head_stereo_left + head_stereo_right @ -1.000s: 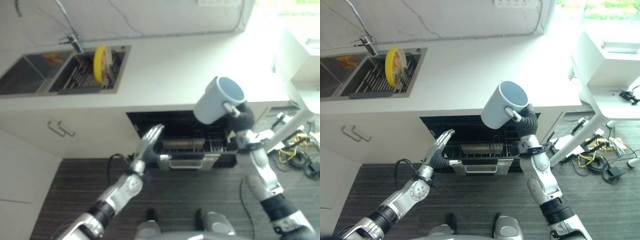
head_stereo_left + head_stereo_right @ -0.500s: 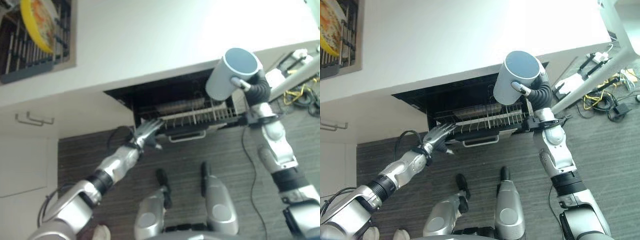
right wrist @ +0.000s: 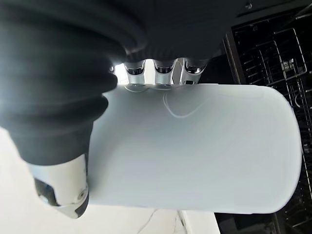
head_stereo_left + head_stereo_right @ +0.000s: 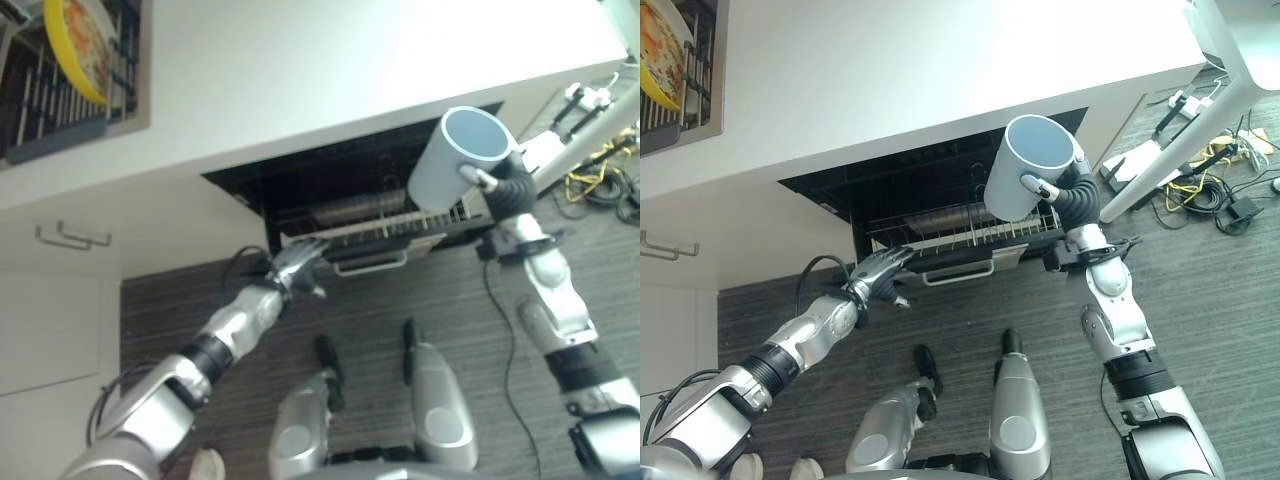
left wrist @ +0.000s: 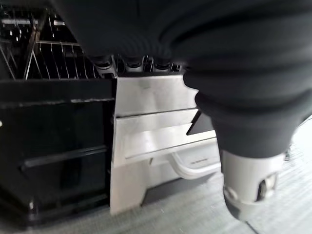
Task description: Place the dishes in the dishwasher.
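I'm holding the pale blue ceramic mug with my right hand curled round it, above the dishwasher's wire rack. My left hand, fingers relaxed, is touching the rack's front; lowering carelessly risks knocking the tines.

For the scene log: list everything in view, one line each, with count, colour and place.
mug: one, pale blue, held above the pulled-out rack
dishwasher: one, black inside, open under the counter
rack: one, wire, pulled out of the dishwasher
counter: one, white, above the dishwasher
plate: one, yellow, standing on edge in the sink rack
sink: one, dark, set in the counter's far left
cabinet handles: two, metal, left of the dishwasher
cables: a tangle, on the floor at right
left hand: at the rack's left front corner
right hand: curled round the mug
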